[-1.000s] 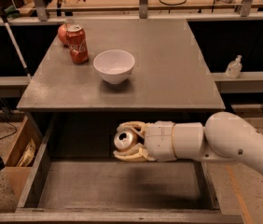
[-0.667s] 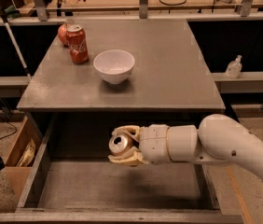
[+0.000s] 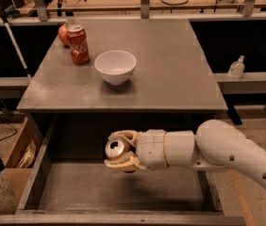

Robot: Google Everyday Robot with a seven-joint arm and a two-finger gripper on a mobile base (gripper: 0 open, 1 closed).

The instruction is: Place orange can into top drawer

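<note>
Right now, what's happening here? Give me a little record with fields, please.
gripper: over the open drawer, shut on the orange can
orange can: on its side, silver top toward the camera, held above the drawer's floor
drawer: pulled open below the table
table: red can at the back left, white bowl to its right
arm: reaches in from the right

My smooth cream plastic gripper [image 3: 118,150], above the matt grey metal top drawer [image 3: 90,190], grips the glossy silver-topped orange can [image 3: 114,148].
</note>
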